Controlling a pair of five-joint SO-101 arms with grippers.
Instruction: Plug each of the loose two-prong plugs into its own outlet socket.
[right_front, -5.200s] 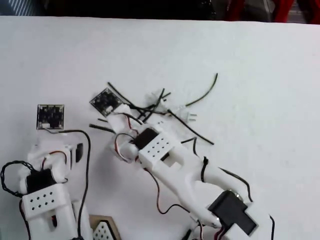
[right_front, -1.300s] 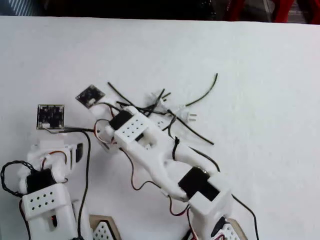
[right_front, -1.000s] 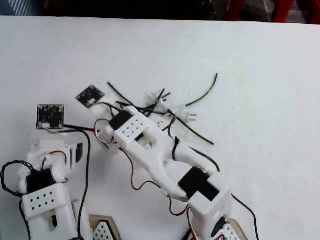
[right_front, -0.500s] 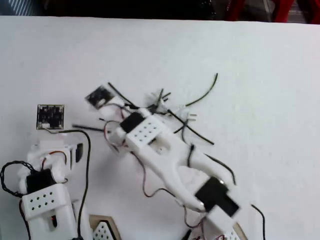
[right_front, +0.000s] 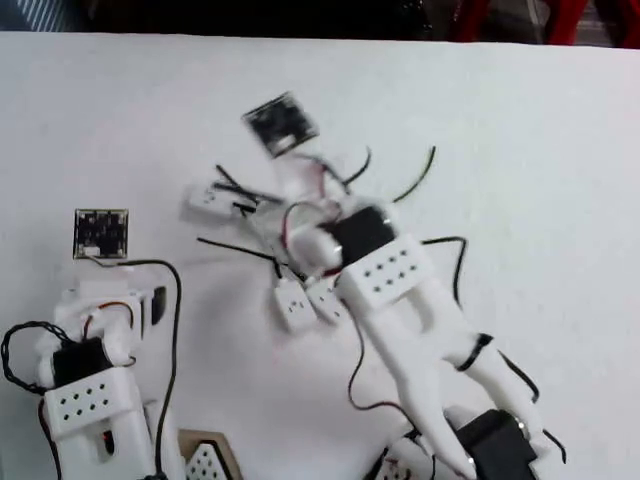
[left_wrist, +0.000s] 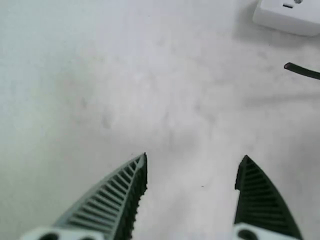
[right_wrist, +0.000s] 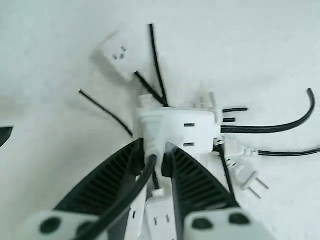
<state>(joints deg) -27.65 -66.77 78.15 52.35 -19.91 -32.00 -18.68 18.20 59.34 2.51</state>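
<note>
Stock: two-prong plugs and outlet sockets, heaped mid-counter (right_front: 520, 120) among short black cords (right_wrist: 260, 130)

Right gripper (right_wrist: 155, 147): jaws closed on a white plug (right_wrist: 150, 131), its black cord running back between them. Touches a white socket block (right_wrist: 187, 127); cannot tell whether seated in it.

Left gripper (left_wrist: 192, 162): jaws open, nothing between, over bare counter. Corner of another block (left_wrist: 290, 15) well apart.

Loose plug (right_wrist: 248, 178): flat on the counter near the right jaws, prongs bare.

Spare socket (right_wrist: 116, 54): lies apart from the heap, slots up.

Handling, as judged:
- Light, rigid moulded plastic.
- Thin prongs, likely to bend if levered.
- Springy cords, apt to drag neighbours along.
- Socket blocks unanchored, likely to slide under a push, so worth bracing with the free jaws.

Best hold: flat sides of the plug body, behind the prongs; never the cord or the prongs themselves
</note>
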